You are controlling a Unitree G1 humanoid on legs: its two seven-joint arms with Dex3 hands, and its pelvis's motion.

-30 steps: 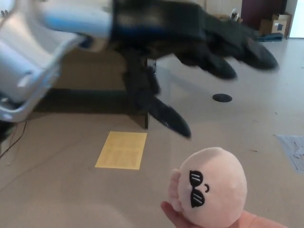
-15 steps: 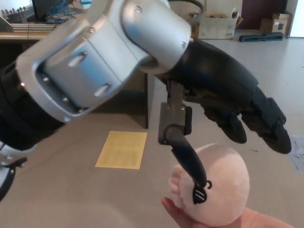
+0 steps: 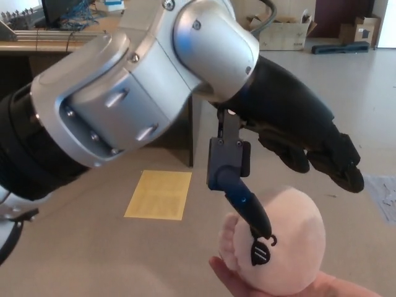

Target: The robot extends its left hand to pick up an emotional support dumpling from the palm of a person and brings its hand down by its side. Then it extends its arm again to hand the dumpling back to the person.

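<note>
A pale pink plush dumpling (image 3: 281, 247) with black sunglasses stitched on its face rests on a person's palm (image 3: 247, 286) at the bottom right of the head view. My left hand (image 3: 291, 148) reaches over it from the upper left. Its thumb (image 3: 244, 201) lies against the dumpling's face. The two thick fingers (image 3: 334, 162) hover just above the top of the dumpling, still spread apart. The hand is open around the toy, not closed on it. My silver left forearm (image 3: 136, 86) fills the upper left of the picture. My right hand does not show.
A yellow sheet (image 3: 159, 195) lies on the beige floor below my arm. A dark desk (image 3: 37, 49) stands at the back left. Cardboard boxes (image 3: 281, 34) sit at the back wall. Grey paper (image 3: 385, 195) lies at the right edge.
My left arm swung down from high over the floor onto the dumpling. In the last half second the fingers drew a little closer to it and the thumb stayed on its face.
</note>
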